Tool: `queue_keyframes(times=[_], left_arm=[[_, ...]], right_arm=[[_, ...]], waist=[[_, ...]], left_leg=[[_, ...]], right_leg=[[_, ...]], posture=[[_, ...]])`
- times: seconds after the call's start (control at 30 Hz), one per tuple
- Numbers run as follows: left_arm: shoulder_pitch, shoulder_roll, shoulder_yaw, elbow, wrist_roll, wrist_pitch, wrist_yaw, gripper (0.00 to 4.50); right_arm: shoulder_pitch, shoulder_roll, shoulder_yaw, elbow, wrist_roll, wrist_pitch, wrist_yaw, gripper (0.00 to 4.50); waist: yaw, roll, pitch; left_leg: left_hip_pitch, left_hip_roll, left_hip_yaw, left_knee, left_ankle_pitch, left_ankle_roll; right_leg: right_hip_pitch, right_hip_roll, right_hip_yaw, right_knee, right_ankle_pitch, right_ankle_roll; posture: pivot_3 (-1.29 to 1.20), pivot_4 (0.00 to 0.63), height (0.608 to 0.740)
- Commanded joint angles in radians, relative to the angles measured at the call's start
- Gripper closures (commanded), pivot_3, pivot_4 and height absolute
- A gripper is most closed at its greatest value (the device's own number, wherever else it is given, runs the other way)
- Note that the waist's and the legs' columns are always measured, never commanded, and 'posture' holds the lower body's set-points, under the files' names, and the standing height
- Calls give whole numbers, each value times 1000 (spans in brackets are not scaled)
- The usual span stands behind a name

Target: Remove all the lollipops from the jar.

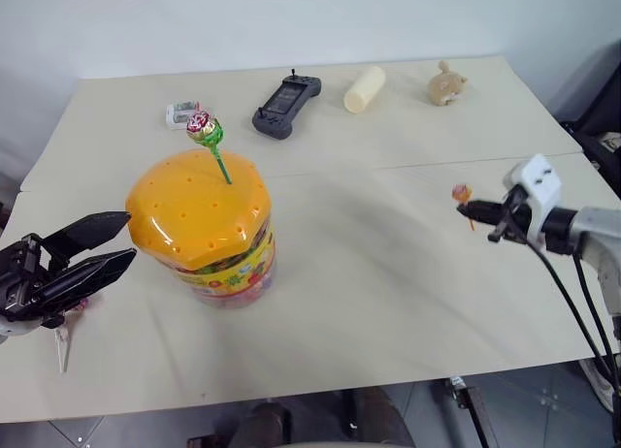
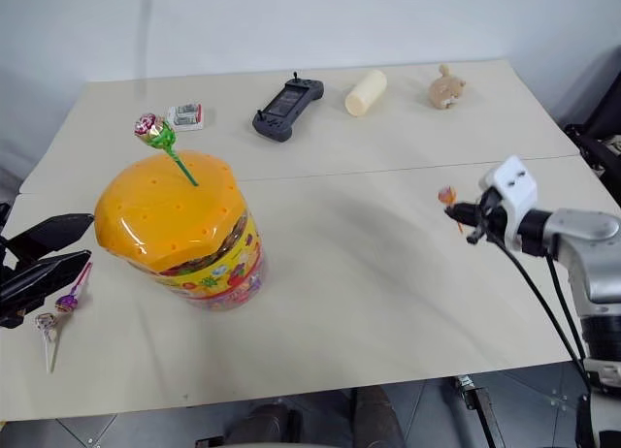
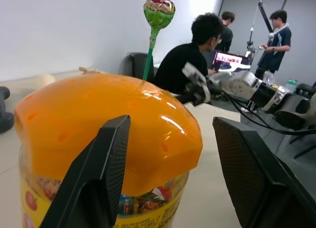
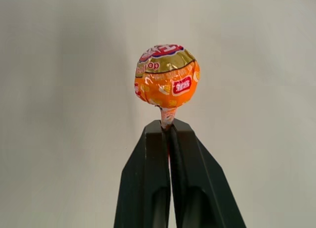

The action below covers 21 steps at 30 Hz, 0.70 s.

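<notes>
Orange domed lid tops the jar (image 1: 209, 230), which stands on the tabletop (image 1: 388, 273) at about 8 o'clock from its centre. One green-stick lollipop (image 1: 205, 130) stands upright in a lid hole. Right tool (image 4: 169, 132), fingers pressed together, pinches an orange lollipop (image 4: 167, 76) by its stick, out at 3 o'clock, above the tabletop and well apart from the jar. Left tool (image 1: 97, 244) hovers at 9 o'clock of the jar, fingers spread, holding nothing. Purple-stick lollipop (image 2: 70, 295) and white-stick lollipop (image 2: 47, 334) lie on the tabletop just beside the left tool. Game controller (image 1: 286, 106), cream cylinder (image 1: 365, 88) and small toy (image 1: 446, 84) sit along the 12 o'clock edge.
</notes>
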Motion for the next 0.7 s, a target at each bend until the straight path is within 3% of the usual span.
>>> queue_keyframes(times=[0.03,0.07,0.17,0.33,0.47,0.6,0.7], left_arm=[[-14,29,11,7,5,3,-17,1642],[-17,35,11,10,7,5,-20,1642],[-31,54,9,26,8,14,-27,1642],[-58,71,-6,57,15,23,-37,1642],[-81,83,-16,104,39,28,-62,1642],[-69,105,2,156,49,55,-87,1642],[-69,95,19,183,70,40,-89,1642]], right_arm=[[32,4,-7,42,-36,-71,3,4456],[42,-2,-1,61,-49,-73,9,4456],[58,-11,-22,101,-36,-73,45,3828],[102,-12,-122,90,27,-113,97,2089],[205,-9,-292,-1,205,-164,281,734],[252,7,-434,-115,398,-140,413,734],[196,35,-405,-283,528,-45,365,734]], waist=[[1,0,0],[1,0,0],[3,0,0],[10,2,1],[24,4,2],[24,5,3],[20,5,3]], left_leg=[[0,0,0,0,0,0],[0,0,0,0,0,0],[0,0,-2,0,0,0],[-1,-1,-3,0,0,0],[-1,0,-3,0,0,0],[0,0,-3,0,0,0],[1,0,-2,0,0,0]], right_leg=[[0,0,0,0,0,0],[0,0,0,0,0,0],[1,0,0,-1,0,0],[1,-1,-1,-2,0,0],[1,0,-1,-1,0,0],[3,0,-1,-2,0,0],[3,0,0,-1,0,0]], posture=[[0,150,740],[0,150,740],[0,150,740],[0,150,740],[0,150,740],[0,150,740],[0,150,740]])
